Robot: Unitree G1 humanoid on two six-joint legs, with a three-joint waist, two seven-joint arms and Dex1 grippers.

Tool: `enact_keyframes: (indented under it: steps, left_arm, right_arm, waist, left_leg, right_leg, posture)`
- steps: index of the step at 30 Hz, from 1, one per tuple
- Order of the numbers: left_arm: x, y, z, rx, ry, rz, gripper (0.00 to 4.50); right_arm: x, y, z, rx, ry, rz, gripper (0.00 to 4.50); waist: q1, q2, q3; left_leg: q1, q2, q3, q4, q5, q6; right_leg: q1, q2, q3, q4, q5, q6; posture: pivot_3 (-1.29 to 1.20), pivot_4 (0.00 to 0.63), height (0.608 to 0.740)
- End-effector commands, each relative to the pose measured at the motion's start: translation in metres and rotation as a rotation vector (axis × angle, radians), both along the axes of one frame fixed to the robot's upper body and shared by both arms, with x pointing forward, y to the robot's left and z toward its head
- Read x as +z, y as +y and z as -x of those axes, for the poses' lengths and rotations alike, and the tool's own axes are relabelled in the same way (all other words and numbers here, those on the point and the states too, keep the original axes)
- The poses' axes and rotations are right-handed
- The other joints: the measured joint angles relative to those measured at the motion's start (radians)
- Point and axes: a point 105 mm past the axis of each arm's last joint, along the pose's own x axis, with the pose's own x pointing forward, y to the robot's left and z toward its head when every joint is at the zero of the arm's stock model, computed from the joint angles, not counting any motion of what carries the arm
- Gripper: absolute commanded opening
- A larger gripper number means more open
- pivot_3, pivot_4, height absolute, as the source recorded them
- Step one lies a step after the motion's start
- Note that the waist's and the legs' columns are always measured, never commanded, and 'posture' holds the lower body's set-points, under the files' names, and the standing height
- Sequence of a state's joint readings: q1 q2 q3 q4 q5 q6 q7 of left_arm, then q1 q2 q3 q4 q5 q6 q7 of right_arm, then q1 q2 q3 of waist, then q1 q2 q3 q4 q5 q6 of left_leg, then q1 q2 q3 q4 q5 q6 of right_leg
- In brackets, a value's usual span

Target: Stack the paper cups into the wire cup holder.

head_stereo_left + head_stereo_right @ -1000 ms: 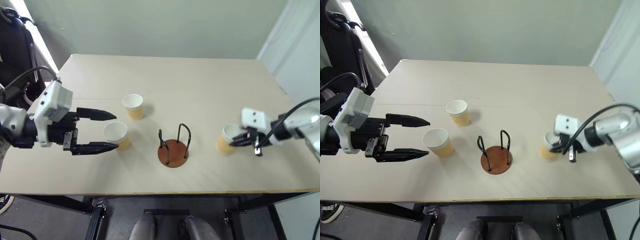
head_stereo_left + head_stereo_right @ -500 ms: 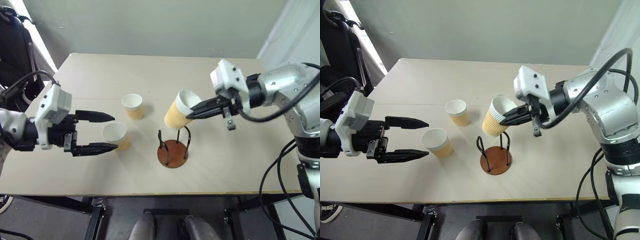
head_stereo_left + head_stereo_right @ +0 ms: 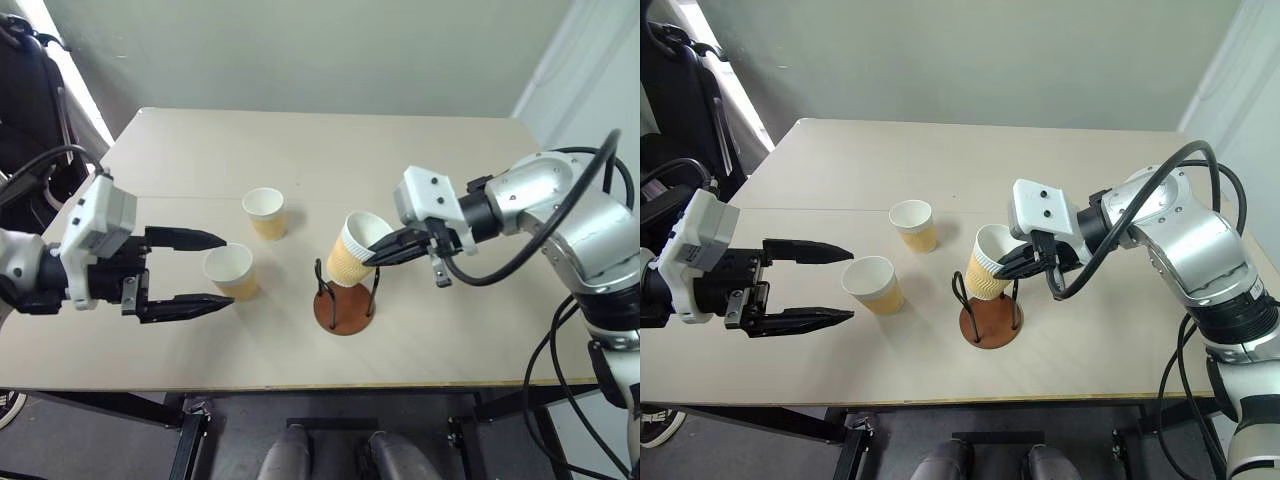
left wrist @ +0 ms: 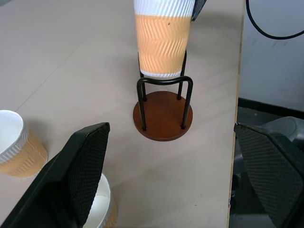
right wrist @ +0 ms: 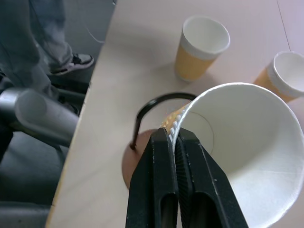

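My right tool (image 3: 378,252) pinches the first cup (image 3: 352,251) just above the holder (image 3: 345,296); my left tool (image 3: 215,271) stands spread, and the other two cups (image 3: 265,212) sit on the surface (image 3: 330,155) beside the holder.

A pale beige table (image 3: 420,170) takes up most of the scene, with a faint seam running across its top. Behind it stands a plain grey-green wall (image 3: 300,50), and a black chair (image 3: 30,90) sits off its left corner. Beside the table edge, a person's legs in grey trousers (image 5: 42,28) and a dark shoe (image 5: 76,61) are on the floor.
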State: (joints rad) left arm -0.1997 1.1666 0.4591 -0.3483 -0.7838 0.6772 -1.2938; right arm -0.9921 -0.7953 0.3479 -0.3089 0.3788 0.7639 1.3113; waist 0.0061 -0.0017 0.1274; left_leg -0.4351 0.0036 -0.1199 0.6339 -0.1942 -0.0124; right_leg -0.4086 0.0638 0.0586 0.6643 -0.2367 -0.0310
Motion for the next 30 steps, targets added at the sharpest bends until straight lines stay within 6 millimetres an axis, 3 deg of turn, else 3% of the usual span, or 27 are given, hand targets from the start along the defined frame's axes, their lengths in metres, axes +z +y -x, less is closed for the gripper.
enact_keyframes:
  steps: [1,8,12,13,15,17,19,24,30]
  left_arm:
    - [0.010,0.000,0.003,0.000,-0.046,-0.010,4.50]
    - [0.006,0.002,0.003,0.009,-0.034,-0.025,4.50]
    - [-0.011,0.009,-0.009,0.060,-0.023,-0.118,4.50]
    - [-0.013,0.011,-0.013,0.079,-0.031,-0.137,4.50]
    - [-0.023,0.024,-0.028,0.163,-0.049,-0.232,4.50]
    - [-0.032,0.032,-0.037,0.206,-0.048,-0.297,4.50]
    - [-0.036,0.031,-0.037,0.187,-0.024,-0.328,4.50]
    - [-0.036,0.028,-0.054,0.184,-0.084,-0.370,4.50]
    - [-0.044,0.020,-0.053,0.115,-0.030,-0.393,4.50]
  right_arm:
    - [0.002,-0.001,0.003,0.008,-0.022,0.010,0.61]
    - [0.003,-0.001,0.004,0.004,-0.015,-0.002,3.02]
    - [0.022,-0.032,-0.014,-0.140,0.016,-0.117,4.34]
    - [0.027,-0.040,-0.016,-0.167,0.025,-0.157,4.48]
    - [0.054,-0.086,0.007,-0.136,0.171,-0.399,4.48]
    - [0.064,-0.115,0.031,-0.065,0.153,-0.495,4.48]
    - [0.061,-0.130,0.023,-0.204,0.143,-0.517,4.48]
    - [0.056,-0.136,0.025,-0.286,0.136,-0.537,4.48]
    - [0.051,-0.135,0.033,-0.299,0.142,-0.555,4.48]
  waist:
    - [0.000,0.000,0.000]
    - [0.000,0.000,0.000]
    - [0.002,0.000,0.000]
    - [0.005,0.000,0.000]
    - [0.017,-0.001,0.000]
    - [0.029,-0.003,-0.001]
    - [0.029,-0.003,-0.001]
    - [0.006,-0.002,-0.001]
    - [0.001,0.000,-0.001]
  left_leg:
    - [0.000,0.000,0.000,0.000,0.000,0.000]
    - [0.000,0.000,0.000,-0.001,0.000,0.000]
    - [0.000,0.000,0.000,-0.001,0.000,0.000]
    - [0.000,0.000,0.000,-0.001,0.000,0.000]
    - [-0.001,0.000,0.000,0.000,0.000,0.000]
    - [-0.002,-0.001,0.000,-0.001,0.000,0.000]
    - [-0.002,-0.001,0.000,-0.002,-0.001,-0.001]
    - [0.002,0.001,0.000,-0.002,-0.003,-0.006]
    - [0.001,0.000,0.000,-0.002,-0.001,-0.004]
  right_leg:
    - [0.000,0.000,0.000,0.000,0.000,0.000]
    - [0.000,0.000,0.000,0.000,0.000,0.000]
    - [0.000,0.000,0.000,0.000,0.000,0.000]
    - [0.000,0.000,0.000,0.000,0.000,0.000]
    - [0.001,-0.001,0.000,-0.001,0.000,-0.001]
    - [0.000,-0.001,0.000,-0.002,-0.001,-0.001]
    - [0.001,-0.002,0.001,-0.002,-0.004,-0.003]
    - [0.001,0.002,0.001,0.000,-0.003,-0.004]
    - [0.002,0.002,0.001,0.000,-0.004,0.001]
  posture:
    - [0.00,0.150,0.740]
    - [0.00,0.150,0.740]
    - [0.00,0.150,0.740]
    - [0.00,0.150,0.740]
    - [0.00,0.150,0.740]
    - [0.00,0.150,0.740]
    - [0.00,0.150,0.740]
    - [0.00,0.150,0.740]
    - [0.00,0.150,0.740]
